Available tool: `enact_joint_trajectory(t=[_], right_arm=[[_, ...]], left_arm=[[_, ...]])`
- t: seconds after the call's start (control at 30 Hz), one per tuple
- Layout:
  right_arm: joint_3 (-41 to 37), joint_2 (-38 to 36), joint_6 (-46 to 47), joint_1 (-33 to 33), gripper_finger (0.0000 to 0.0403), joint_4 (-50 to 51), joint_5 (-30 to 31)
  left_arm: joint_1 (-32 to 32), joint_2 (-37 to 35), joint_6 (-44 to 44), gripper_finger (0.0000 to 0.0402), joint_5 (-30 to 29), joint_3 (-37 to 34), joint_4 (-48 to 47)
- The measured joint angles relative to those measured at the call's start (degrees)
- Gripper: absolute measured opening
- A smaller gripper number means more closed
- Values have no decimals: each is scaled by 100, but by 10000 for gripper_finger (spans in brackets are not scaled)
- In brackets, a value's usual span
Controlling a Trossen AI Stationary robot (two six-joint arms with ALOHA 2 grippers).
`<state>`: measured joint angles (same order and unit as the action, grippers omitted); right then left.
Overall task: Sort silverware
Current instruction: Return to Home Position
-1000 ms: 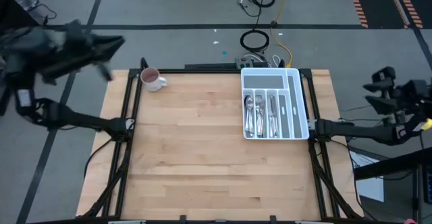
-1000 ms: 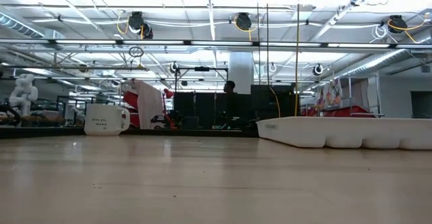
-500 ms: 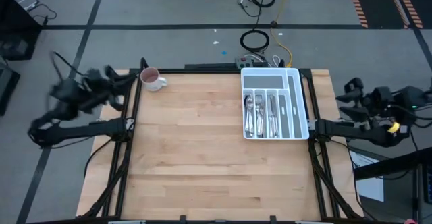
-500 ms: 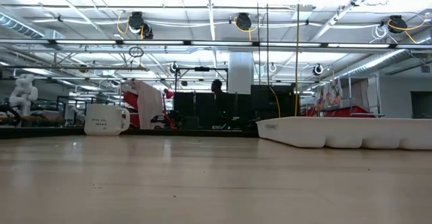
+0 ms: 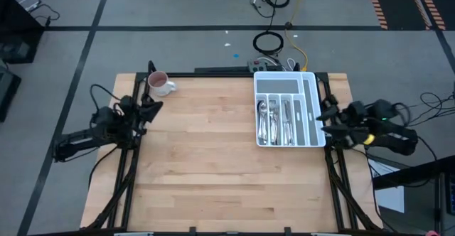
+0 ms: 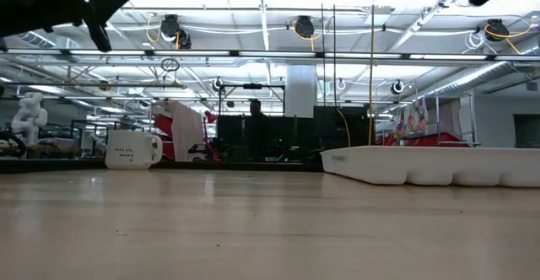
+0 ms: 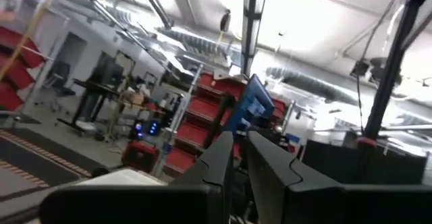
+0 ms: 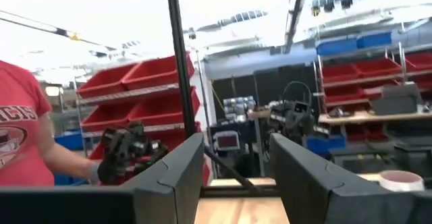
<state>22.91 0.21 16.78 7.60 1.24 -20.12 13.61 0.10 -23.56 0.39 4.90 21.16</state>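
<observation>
Shiny metal, the silverware (image 5: 276,122): it lies lengthwise in the long slots toward the left side of the white tray (image 5: 284,74). The tray sits at the far right of the wooden table (image 5: 213,179). From above I cannot tell which slot holds which kind.
Silverware to my right gripper (image 5: 328,118): the gripper is just beside the tray's right rim, at the table's right edge. It points in toward the tray and is clear of the metal.
Right gripper's state: my fingers (image 8: 179,177) are partly open with nothing between them.
Silverware to my left gripper (image 5: 151,106): they are well apart, with the table's width between them. This gripper sits at the left edge, near the white mug (image 5: 161,84).
Left gripper's state: my fingers (image 7: 219,163) are drawn almost together, leaving a thin slit, and grasp nothing.
Right arm's pose: it is held high beyond the table's right edge, reaching inward.
Left arm's pose: it is held high beyond the left edge, angled toward the mug.
From table height: both arms show only as dark shapes in the upper corners, above the tabletop.
Beyond the table: a person in a red shirt (image 8: 20,143) stands at the edge of my right wrist view.
</observation>
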Motion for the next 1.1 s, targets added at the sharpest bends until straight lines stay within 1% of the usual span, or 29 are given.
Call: enact_joint_trajectory(t=[0.07, 0.17, 0.27, 0.3, 0.33, 0.43, 0.53, 0.6, 0.7, 0.77, 0.9, 1.0, 1.03, 1.1], right_arm=[[-501, 0, 41, -5, 162, -694, -129], [-1276, -4, 237, -9, 162, -1886, -306], [-2081, -4, 434, -9, 162, -3159, -437], [-2226, -7, 471, -14, 162, -3317, -446], [-2190, -1, 386, -16, 162, -3127, -447], [-2209, 4, 243, -22, 162, -3010, -538], [-2223, 4, 266, -22, 162, -2482, -560], [-2221, 4, 369, -22, 162, -2208, -502], [-2223, 4, 378, -20, 162, -2205, -411], [-2212, 4, 227, -22, 162, -2252, -409], [-2212, 4, 69, -22, 162, -2088, -403], [-2212, 4, 59, -22, 162, -1921, -402], [-2213, 4, 53, -22, 162, -1901, -402], [-2214, 4, 1, -22, 162, -1911, -402]], left_arm=[[-79, 1, -59, 50, 21, -145, 86], [-253, -7, -407, 50, -61, -440, 66], [-485, -1, -437, 50, -260, -450, -160], [-559, -1, -384, 50, -371, -450, -141], [-631, -1, -328, 50, -465, -450, -181], [-879, 0, -319, 50, -832, -452, -524], [-1164, 31, -451, 50, -1438, -452, -929], [-1376, 52, -441, 50, -1699, -452, -1120], [-1654, 83, -293, 50, -1918, -452, -1195], [-1807, 96, -225, 50, -2004, -454, -1251], [-2030, 100, -155, 50, -2481, -454, -1436], [-2091, 98, -115, 50, -2572, -454, -1409], [-2094, 98, -135, 50, -2508, -454, -1381], [-2094, 98, -159, 50, -2111, -455, -1319]])
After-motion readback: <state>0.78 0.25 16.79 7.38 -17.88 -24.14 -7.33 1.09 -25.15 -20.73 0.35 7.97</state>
